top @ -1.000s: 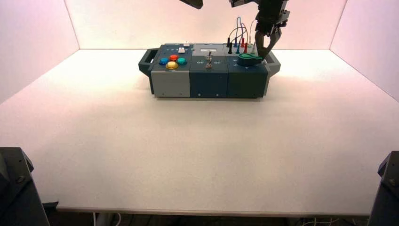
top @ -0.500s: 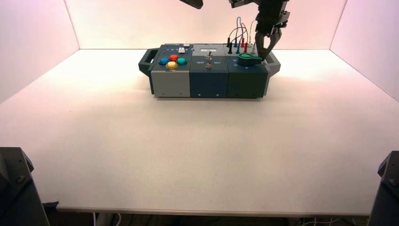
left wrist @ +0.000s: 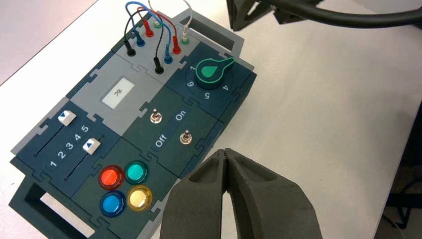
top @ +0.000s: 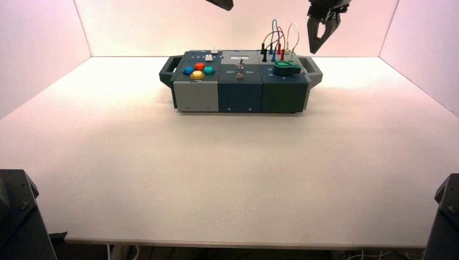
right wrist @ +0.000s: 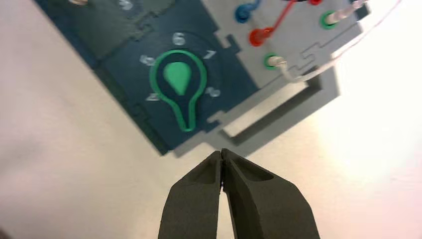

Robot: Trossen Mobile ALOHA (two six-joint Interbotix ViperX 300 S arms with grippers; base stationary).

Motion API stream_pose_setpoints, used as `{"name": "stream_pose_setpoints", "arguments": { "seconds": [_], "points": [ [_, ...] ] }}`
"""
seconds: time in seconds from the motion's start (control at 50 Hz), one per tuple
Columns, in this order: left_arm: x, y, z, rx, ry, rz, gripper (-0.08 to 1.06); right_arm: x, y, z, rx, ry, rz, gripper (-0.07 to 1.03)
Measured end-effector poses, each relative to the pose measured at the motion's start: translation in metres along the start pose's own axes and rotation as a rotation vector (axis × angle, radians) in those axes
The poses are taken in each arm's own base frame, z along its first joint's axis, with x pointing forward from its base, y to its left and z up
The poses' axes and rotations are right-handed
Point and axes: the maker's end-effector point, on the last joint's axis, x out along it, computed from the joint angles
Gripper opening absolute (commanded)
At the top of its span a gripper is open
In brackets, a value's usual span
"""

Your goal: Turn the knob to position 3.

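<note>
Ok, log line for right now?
right gripper: shut, off the knob | knob: tip between 2 and 4, 3 hidden | left gripper: shut, near box

Right gripper (right wrist: 222,153) shut, fingertips together, over tabletop (right wrist: 64,169) just beside box (right wrist: 117,74). Green-rimmed knob (right wrist: 178,77), tip between 4 and 2, covering 3's spot; 6 and 1 visible. Blue plug (right wrist: 243,13), red plug (right wrist: 259,36), white plug (right wrist: 274,61) near handle (right wrist: 283,119).

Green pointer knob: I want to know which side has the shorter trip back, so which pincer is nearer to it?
The right. The right pincer hangs beyond the knob and slightly right, not touching it; the left pincer is farther off, to the left.
</note>
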Motion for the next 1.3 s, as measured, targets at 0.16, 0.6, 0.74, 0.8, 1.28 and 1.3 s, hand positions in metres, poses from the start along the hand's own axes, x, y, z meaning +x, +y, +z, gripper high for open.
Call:
{"name": "stream_pose_setpoints", "arguments": {
  "seconds": [0.16, 0.6, 0.74, 0.8, 1.28, 1.3],
  "points": [
    [-0.005, 0.001, -0.001, -0.005, -0.006, 0.007, -0.03, -0.005, 0.014, -0.003, 0.041, -0.042, 0.030, -0.02],
    [-0.013, 0.006, -0.019, -0.038, 0.009, 0.024, -0.03, -0.022, 0.056, -0.014, 0.199, -0.218, 0.079, -0.02],
    [-0.014, 0.009, -0.027, -0.062, 0.022, 0.029, -0.03, -0.028, 0.065, -0.020, 0.232, -0.259, 0.075, -0.02],
    [-0.014, 0.009, -0.029, -0.067, 0.022, 0.032, -0.03, -0.031, 0.068, -0.023, 0.236, -0.268, 0.069, -0.02],
    [-0.013, 0.012, -0.037, -0.079, 0.027, 0.049, -0.03, -0.057, 0.060, -0.048, 0.380, -0.382, -0.037, -0.02],
    [-0.013, 0.012, -0.037, -0.078, 0.028, 0.050, -0.03, -0.057, 0.060, -0.048, 0.379, -0.386, -0.040, -0.02]
  ]
}}
